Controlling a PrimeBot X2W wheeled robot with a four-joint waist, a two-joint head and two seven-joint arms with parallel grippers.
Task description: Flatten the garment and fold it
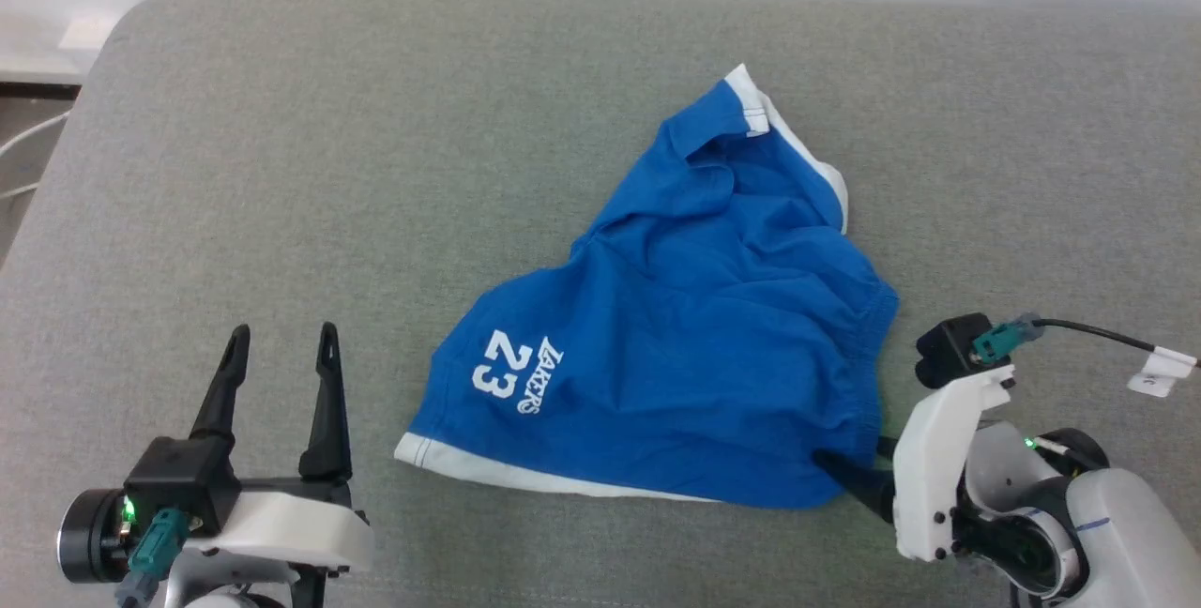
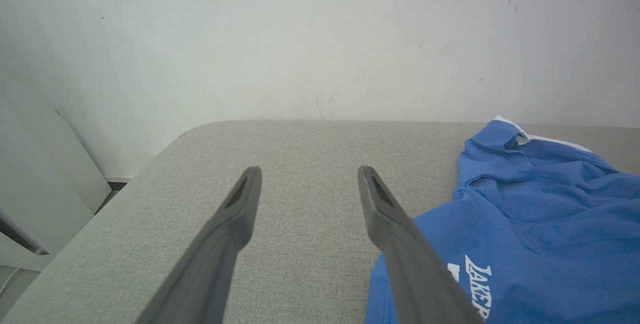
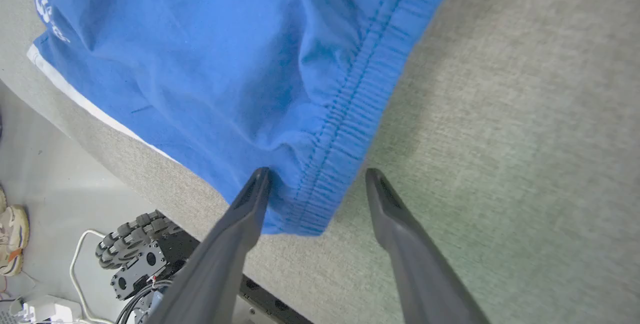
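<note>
The garment (image 1: pixel 694 355), bright blue shorts with white trim and a white "Lakers 23" print, lies crumpled right of centre on the grey table (image 1: pixel 281 167). My right gripper (image 1: pixel 852 463) is open at the garment's near right corner. In the right wrist view the right gripper (image 3: pixel 317 174) straddles the elastic waistband corner of the garment (image 3: pixel 225 64), with one finger (image 3: pixel 250 204) lying on the fabric's edge. My left gripper (image 1: pixel 281 341) stands open at the lower left, apart from the garment, with nothing between its fingers. The left wrist view has the left gripper (image 2: pixel 308 171) open over bare table, the garment (image 2: pixel 540 214) to its right.
A pale wall rises behind the table's far edge. Below the table's near edge (image 3: pixel 165 184) are the floor, my wheeled base (image 3: pixel 135 259), cables and a shoe (image 3: pixel 12 236). A black cable with a white tag (image 1: pixel 1163 369) runs off my right wrist.
</note>
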